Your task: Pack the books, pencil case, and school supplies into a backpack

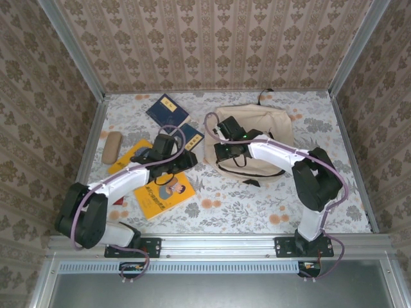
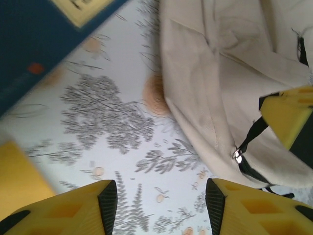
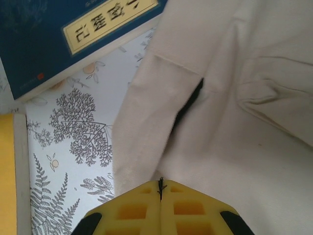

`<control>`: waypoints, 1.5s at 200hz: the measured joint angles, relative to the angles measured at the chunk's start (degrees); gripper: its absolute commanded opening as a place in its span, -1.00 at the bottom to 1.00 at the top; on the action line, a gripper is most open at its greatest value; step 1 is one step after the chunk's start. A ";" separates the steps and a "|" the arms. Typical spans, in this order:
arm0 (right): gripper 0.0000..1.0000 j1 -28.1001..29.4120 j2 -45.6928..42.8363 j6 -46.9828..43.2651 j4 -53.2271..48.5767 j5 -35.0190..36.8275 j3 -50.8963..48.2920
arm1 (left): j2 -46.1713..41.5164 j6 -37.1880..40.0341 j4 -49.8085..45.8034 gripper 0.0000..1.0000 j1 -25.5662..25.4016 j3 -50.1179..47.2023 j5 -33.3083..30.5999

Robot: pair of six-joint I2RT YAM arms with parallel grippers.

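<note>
Status, left to right:
- Pencil case: on the desk, far left, not packed
- Upper yellow book and lower yellow book: flat on the desk, overlapping, your left arm above them
- Far navy book and near navy book: on the desk, the near one just beside the bag
- Left gripper: fingers spread, nothing between them, over bare desk between the near navy book and the bag
- Right gripper: fingers pressed together at the bag's left edge, with a dark sliver in the seam; I cannot tell whether it is a zip pull
- Backpack: lying flat, centre-right

Judgement: you have packed nothing yet. This looks like the opening stage, with all four books and the case still to go in
</note>
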 measured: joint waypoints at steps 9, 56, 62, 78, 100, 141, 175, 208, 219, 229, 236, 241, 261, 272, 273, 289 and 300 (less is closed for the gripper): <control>-1.00 -0.70 -0.94 0.68 0.42 -0.13 -0.70 | 1.25 -0.55 1.60 0.05 -1.16 0.00 0.57; -1.00 -2.95 -2.25 3.85 2.08 -1.62 -2.62 | 9.35 -4.96 11.04 0.09 -6.58 0.68 2.67; -1.00 -3.04 -2.25 4.17 2.12 -1.88 -2.78 | 10.29 -5.62 12.24 0.09 -7.13 0.76 2.80; -1.00 -3.21 -2.25 4.85 2.16 -2.29 -2.95 | 12.76 -7.65 15.80 0.08 -8.37 1.40 2.95; -1.00 -3.39 -2.25 5.44 2.29 -2.89 -2.95 | 15.56 -10.71 21.27 0.02 -9.68 1.86 2.91; -1.00 -4.39 -2.25 6.58 2.54 -3.52 -2.95 | 18.18 -14.97 29.24 -0.10 -10.82 1.57 2.21; -1.00 -4.81 -2.25 7.48 2.51 -3.61 -2.95 | 18.18 -16.59 34.91 -0.12 -10.93 -0.04 1.18; -1.00 -5.20 -2.12 8.39 2.38 -3.63 -2.95 | 18.18 -17.59 36.81 -0.35 -11.32 -1.03 0.44; -1.00 -5.42 -1.92 8.92 2.34 -3.65 -2.95 | 18.18 -17.59 37.00 -0.39 -11.61 -1.07 0.28; -1.00 -5.53 -1.70 9.14 2.34 -3.85 -2.95 | 18.18 -17.62 37.20 -0.45 -11.61 -1.07 0.11; -1.00 -5.62 -1.55 9.31 2.32 -4.00 -2.95 | 18.18 -17.62 37.22 -0.50 -11.61 -1.07 0.07; -1.00 -5.62 -1.44 9.35 2.27 -4.07 -2.95 | 18.18 -17.70 37.16 -0.54 -11.61 -1.07 -0.04; -1.00 -5.62 -1.27 9.51 2.08 -4.09 -2.95 | 18.18 -17.79 36.63 -0.71 -11.61 -1.07 -0.15; -1.00 -5.62 -1.27 9.55 2.03 -4.07 -2.95 | 18.18 -17.66 36.35 -0.80 -11.63 -1.07 -0.22; -1.00 -5.62 -1.27 9.57 2.03 -4.07 -2.95 | 18.18 -17.70 36.33 -0.81 -11.65 -1.07 -0.22; -1.00 -5.62 -1.27 9.77 1.70 -3.85 -2.95 | 18.18 -17.79 35.85 -0.92 -11.69 -1.16 -0.35; -1.00 -5.62 -1.27 10.03 1.05 -3.34 -2.95 | 18.18 -17.77 35.78 -0.98 -11.69 -1.44 -0.35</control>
